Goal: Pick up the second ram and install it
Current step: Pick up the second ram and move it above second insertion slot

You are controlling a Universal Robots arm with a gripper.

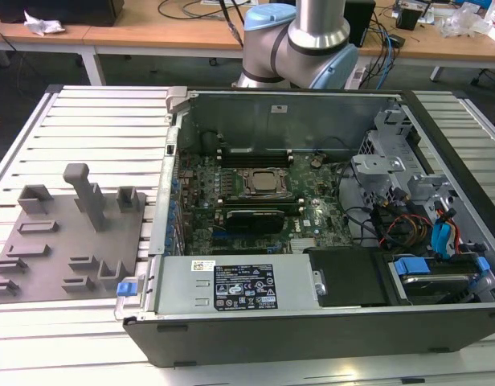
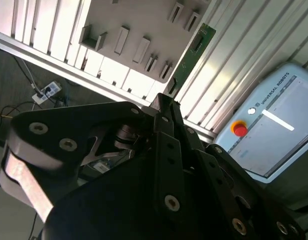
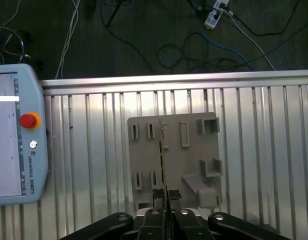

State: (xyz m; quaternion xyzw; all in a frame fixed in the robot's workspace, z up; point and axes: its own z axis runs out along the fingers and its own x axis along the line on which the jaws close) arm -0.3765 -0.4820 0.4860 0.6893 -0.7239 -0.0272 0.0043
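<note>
We saw the gripper clamped on the memory stick. In the first wrist view its two black fingers were pressed against either face of one end of the stick. The stick showed edge-on as a thin line running straight out from the fingertips. Behind it lay the grey plate with its raised slots, and the stick crossed in front of that plate, well clear of it.

In the second wrist view the gripper held the same memory stick, with its green face and dark chips turned to the camera. The free end reached out past the edge of the grey plate, in front of the ribbed metal table. A pale blue control tablet with a red button lay on the table near the plate.

In the exterior view the arm rose behind an open computer case lying on the table. Inside the case we saw the circuit board with a square silver processor near its middle. The grey plate lay just beside the case on the exterior view's left, with an upright post standing on it.
</note>
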